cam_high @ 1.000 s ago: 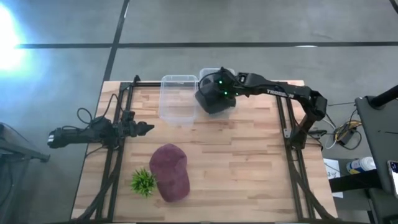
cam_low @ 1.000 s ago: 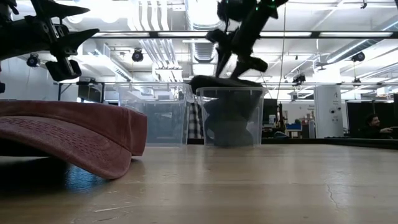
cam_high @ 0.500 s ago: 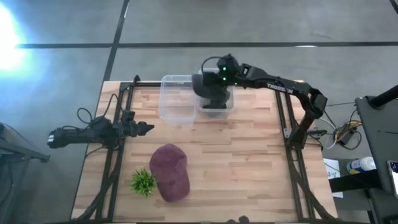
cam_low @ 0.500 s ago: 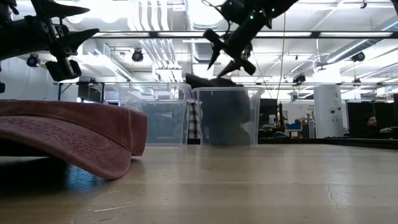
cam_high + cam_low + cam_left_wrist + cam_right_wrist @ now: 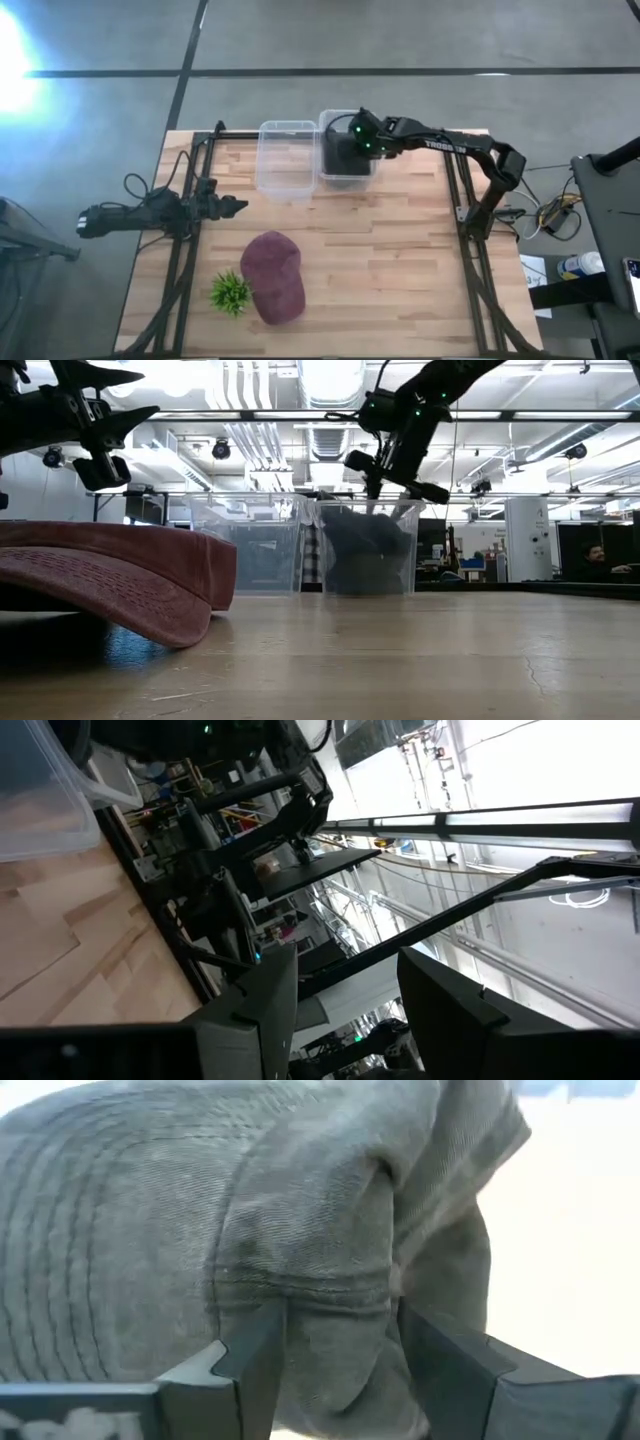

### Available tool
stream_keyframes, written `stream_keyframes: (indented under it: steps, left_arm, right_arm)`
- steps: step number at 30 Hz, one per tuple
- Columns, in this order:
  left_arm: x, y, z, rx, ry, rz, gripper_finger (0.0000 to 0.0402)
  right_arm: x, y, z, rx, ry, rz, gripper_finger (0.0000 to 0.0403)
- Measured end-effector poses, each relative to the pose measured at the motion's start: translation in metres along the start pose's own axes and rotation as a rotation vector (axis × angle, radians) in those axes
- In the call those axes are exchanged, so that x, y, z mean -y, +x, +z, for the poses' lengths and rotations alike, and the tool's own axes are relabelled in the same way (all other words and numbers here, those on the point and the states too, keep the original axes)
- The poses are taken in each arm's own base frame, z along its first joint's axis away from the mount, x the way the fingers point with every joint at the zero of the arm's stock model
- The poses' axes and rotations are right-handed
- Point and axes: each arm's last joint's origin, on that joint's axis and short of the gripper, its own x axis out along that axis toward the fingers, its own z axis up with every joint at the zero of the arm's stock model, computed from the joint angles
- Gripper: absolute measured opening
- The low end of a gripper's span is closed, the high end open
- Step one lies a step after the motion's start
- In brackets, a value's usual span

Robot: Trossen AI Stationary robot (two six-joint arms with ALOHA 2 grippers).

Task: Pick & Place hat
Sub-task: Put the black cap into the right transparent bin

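A dark grey hat [image 5: 340, 162] lies crumpled inside the right clear bin [image 5: 346, 184], seen through its wall in the low view [image 5: 365, 550]. My right gripper [image 5: 348, 140] hangs open with its fingertips just inside that bin's rim [image 5: 395, 475]. In its wrist view the hat [image 5: 300, 1210] fills the picture beyond the spread fingers [image 5: 250, 1365]. A maroon cap [image 5: 275, 275] rests crown up on the table's near left part [image 5: 110, 575]. My left gripper [image 5: 240, 207] waits open over the table's left side [image 5: 340, 1010].
An empty second clear bin [image 5: 285, 160] stands against the left side of the hat's bin, at the table's far edge [image 5: 245, 545]. A small green plant [image 5: 230, 292] sits left of the maroon cap. Bare wood lies in the middle and on the right.
My right gripper held the dark hat over the right bin's rim, then came down a little. The hat has dropped from the rim into the bin and lies there between the fingers.
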Motion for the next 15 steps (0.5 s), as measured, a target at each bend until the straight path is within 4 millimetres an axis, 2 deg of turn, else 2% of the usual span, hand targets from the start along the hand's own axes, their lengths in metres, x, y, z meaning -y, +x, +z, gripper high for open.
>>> stream_keyframes:
  steps: [5, 10, 15]
  left_arm:
    - [0.000, 0.000, 0.000, 0.000, 0.000, 0.000, 0.0168]
    - [0.000, 0.000, 0.000, 0.000, 0.000, 0.000, 0.0168]
    - [0.000, 0.000, 0.000, 0.000, 0.013, 0.000, 0.0168]
  right_arm:
    - [0.003, -0.004, -0.006, -0.009, -0.011, -0.006, 0.0187]
    - [0.014, -0.026, -0.011, 0.015, -0.028, -0.096, 0.0187]
    - [0.034, -0.048, -0.021, 0.007, -0.021, -0.207, 0.0187]
